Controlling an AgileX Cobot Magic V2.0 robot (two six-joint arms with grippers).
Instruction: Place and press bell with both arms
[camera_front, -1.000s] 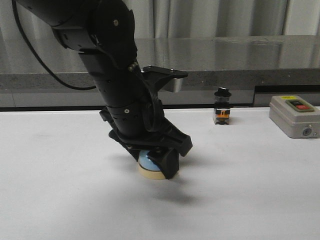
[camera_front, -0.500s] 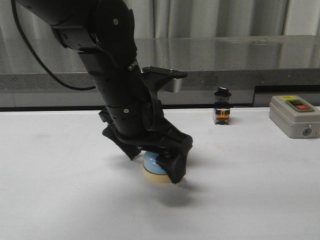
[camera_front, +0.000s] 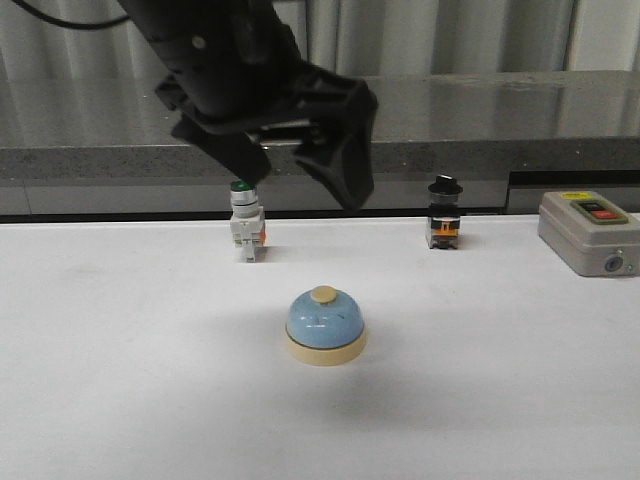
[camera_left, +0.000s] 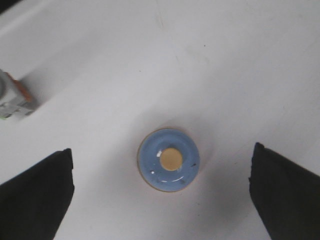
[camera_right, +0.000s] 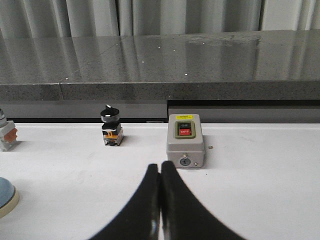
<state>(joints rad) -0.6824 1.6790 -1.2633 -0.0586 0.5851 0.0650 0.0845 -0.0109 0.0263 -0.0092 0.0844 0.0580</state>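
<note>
The left pincer (camera_front: 300, 170) had let go and risen, jaws wide, leaving the bell (camera_front: 324, 325) upright on the white surface (camera_front: 120, 380). Placing looked done; the right pincer (camera_right: 160, 200), pressed closed, presumably pressed next.

The left gripper (camera_front: 300, 170) hangs high above the counter (camera_front: 520, 380), its fingers (camera_front: 345, 165) spread wide and empty. The right gripper (camera_right: 160, 172) sits high too, fingers pressed together.

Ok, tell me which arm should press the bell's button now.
Right, probably. The right gripper has its fingers shut together into a tip suited to poking, with the bell near it. The left gripper hangs wide open above the bell, nothing over the button.
</note>
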